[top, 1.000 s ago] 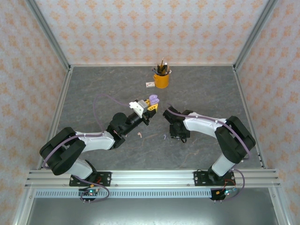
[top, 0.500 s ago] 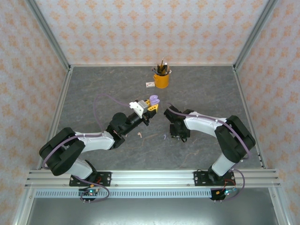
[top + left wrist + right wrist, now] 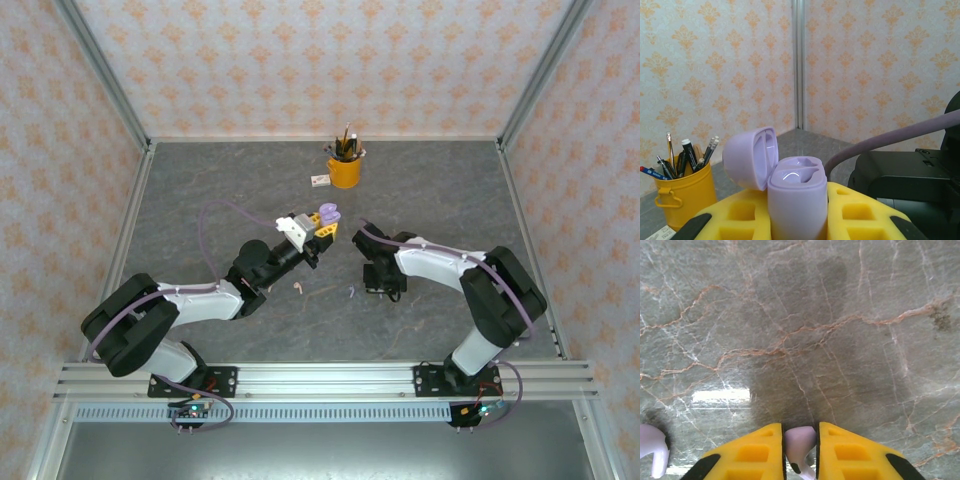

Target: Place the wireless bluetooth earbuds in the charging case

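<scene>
My left gripper (image 3: 797, 212) is shut on the open lilac charging case (image 3: 796, 192), held upright above the table with its lid (image 3: 747, 157) swung back; both sockets look empty. In the top view the case (image 3: 326, 214) sits near the centre. My right gripper (image 3: 800, 440) points down at the table, and its yellow fingers (image 3: 752, 452) are shut on a lilac earbud (image 3: 799, 439). A second lilac earbud (image 3: 652, 447) lies to its left, also seen from above (image 3: 351, 292). A pale pink earbud (image 3: 298, 288) lies near the left forearm.
A yellow cup of pens (image 3: 344, 168) stands at the back centre, also in the left wrist view (image 3: 684, 187). A small white block (image 3: 320, 181) lies beside it. The right arm's purple cable (image 3: 890, 137) crosses close to the case.
The right jaws have narrowed onto the lilac earbud. The left arm and case have stayed put.
</scene>
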Robot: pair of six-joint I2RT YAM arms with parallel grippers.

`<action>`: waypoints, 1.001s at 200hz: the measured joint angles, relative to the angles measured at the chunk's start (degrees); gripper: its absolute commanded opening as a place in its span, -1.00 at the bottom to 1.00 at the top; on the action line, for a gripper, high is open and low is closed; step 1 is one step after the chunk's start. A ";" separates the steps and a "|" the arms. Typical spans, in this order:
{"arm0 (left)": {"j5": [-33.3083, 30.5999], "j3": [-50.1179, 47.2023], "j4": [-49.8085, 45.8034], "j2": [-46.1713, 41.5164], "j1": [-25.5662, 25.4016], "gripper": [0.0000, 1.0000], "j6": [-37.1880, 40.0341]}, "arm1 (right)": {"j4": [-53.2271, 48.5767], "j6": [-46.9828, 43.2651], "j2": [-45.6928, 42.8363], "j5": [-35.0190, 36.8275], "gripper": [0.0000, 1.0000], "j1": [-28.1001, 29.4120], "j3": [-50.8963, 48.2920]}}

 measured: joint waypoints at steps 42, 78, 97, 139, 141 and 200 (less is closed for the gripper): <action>0.85 0.17 -0.55 -0.02 0.00 -1.00 -0.04 | 0.44 0.00 -2.62 0.76 -0.66 -0.85 -1.92; 1.27 0.57 -0.68 -0.50 0.00 -1.00 -0.42 | 0.26 0.02 -9.55 1.57 -0.66 -1.22 -2.64; 1.75 0.85 -1.09 -0.83 0.00 -1.00 -0.46 | 0.04 0.02 -15.23 1.84 -0.66 -1.40 -2.60; 4.07 2.12 -2.19 -1.68 0.00 -1.00 -0.46 | -0.24 -0.42 -27.74 2.69 -0.65 -2.73 0.92; 4.20 2.21 -2.29 -1.73 0.00 -1.00 -0.46 | -0.22 -0.50 -28.30 2.69 -0.65 -2.73 1.31; 8.57 5.35 -4.17 -2.58 -0.22 -1.00 0.48 | 4.63 -3.93 -36.24 3.15 -0.64 -2.95 11.43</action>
